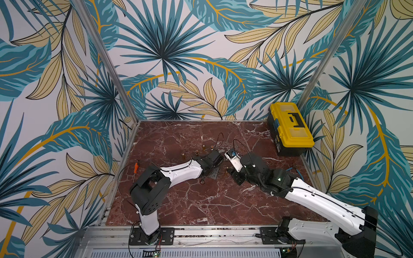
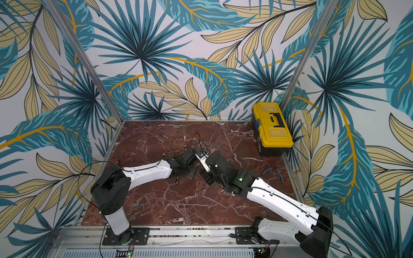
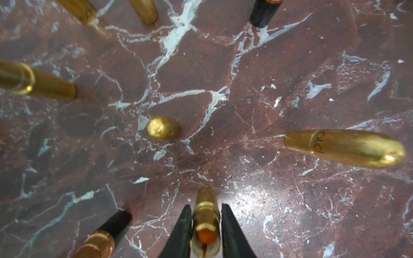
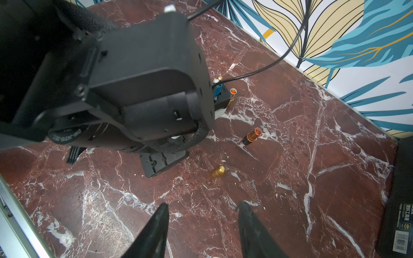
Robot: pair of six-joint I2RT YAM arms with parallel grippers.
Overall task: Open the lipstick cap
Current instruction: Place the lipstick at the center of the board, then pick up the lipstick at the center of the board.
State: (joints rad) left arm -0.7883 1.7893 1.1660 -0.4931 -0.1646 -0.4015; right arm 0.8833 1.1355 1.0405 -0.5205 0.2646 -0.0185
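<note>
Because the left end effector (image 3: 205, 206) flanked the uncapped lipstick (image 3: 205, 223), upright at the middle of the bench (image 3: 245, 89), too closely to tell pinch from gap, a sideways drift on withdrawal could topple it against the nearby black tube (image 3: 116, 223); the right end effector (image 4: 202, 225) hung spread, empty.

Red marble tabletop (image 1: 201, 201). We list upon it: yellow toolbox (image 1: 290, 127) at two o'clock; blue-handled pliers (image 2: 273, 171) at three; orange-handled screwdriver (image 1: 135, 167) at nine; gold lipsticks (image 1: 203, 147) and a loose gold cap (image 3: 162, 131), upright, just twelve-o'clock of centre.
</note>
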